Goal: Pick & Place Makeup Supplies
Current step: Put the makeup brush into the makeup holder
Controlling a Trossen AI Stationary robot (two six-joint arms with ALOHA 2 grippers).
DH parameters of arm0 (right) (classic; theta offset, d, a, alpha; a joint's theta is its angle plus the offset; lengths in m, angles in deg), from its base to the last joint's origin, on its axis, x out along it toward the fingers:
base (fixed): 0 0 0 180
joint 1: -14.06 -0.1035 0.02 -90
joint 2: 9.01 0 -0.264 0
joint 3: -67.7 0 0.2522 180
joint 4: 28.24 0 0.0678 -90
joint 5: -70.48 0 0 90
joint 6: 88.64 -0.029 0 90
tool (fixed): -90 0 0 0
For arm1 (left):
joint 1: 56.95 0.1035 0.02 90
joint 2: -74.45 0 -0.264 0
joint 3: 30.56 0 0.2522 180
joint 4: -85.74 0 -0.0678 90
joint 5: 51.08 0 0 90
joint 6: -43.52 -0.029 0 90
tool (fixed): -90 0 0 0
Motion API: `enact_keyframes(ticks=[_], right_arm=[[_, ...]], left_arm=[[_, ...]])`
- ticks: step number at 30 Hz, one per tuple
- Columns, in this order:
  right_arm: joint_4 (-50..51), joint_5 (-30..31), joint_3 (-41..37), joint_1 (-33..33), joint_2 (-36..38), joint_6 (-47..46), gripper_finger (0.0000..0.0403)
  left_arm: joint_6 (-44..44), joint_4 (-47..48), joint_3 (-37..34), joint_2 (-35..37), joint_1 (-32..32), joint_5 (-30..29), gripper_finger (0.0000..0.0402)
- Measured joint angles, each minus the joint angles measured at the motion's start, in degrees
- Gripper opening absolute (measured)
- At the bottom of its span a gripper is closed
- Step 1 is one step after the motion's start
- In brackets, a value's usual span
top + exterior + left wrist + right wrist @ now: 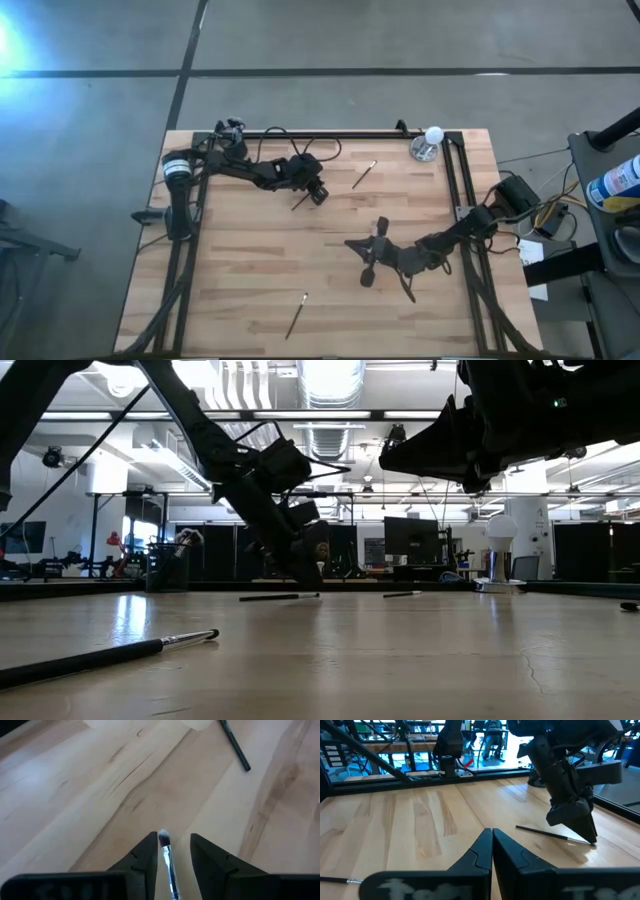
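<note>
Three thin dark-handled makeup brushes lie flat on the wooden table. One brush [300, 201] [169, 865] lies between the fingers of my left gripper [316, 194] [173, 845] [312, 576]. That gripper is open and points down at the table, and its fingers stand on either side of the brush's silvery ferrule and pale tip. A second brush [364, 174] [235, 745] lies just beyond it. A third brush [296, 315] [100, 656] rests near the near edge. My right gripper [352, 244] [491, 834] is shut and empty, raised above the table's middle.
A white ball on a silver base [430, 144] [500, 535] stands at the table's far right corner. Black frame rails [455, 200] run along the table's left, far and right sides. Bare wood lies between the two grippers.
</note>
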State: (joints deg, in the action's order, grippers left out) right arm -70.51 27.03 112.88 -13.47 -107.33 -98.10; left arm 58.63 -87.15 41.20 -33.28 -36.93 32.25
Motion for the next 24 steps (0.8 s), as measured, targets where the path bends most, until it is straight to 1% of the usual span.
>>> enact_keyframes(ticks=[9,16,19,21,23,24], right_arm=[[0.0,0.0,0.0,0.0,0.0,0.0,0.0008],[-0.1,0.0,0.0,0.0,0.0,0.0,0.0008],[-0.1,0.0,0.0,0.0,0.0,0.0,0.0008],[-0.1,0.0,0.0,0.0,0.0,0.0,0.0008],[-0.1,0.0,0.0,0.0,0.0,0.0,0.0008],[-0.1,0.0,0.0,0.0,0.0,0.0,0.0008]], left_arm=[[0.0,-0.4,0.0,-1.5,-0.1,-0.8,0.0108],[-1.3,-3.1,0.0,-3.5,-0.1,-1.4,0.0103],[-1.5,-2.4,0.0,-3.6,-0.1,-2.9,0.0078],[-1.5,-1.8,0.1,-3.6,-0.1,-4.6,0.0049],[-1.5,-1.5,0.1,-3.6,-0.1,-5.0,0.0018],[-1.4,-1.5,0.1,-3.6,-0.1,-5.2,0.0010]])
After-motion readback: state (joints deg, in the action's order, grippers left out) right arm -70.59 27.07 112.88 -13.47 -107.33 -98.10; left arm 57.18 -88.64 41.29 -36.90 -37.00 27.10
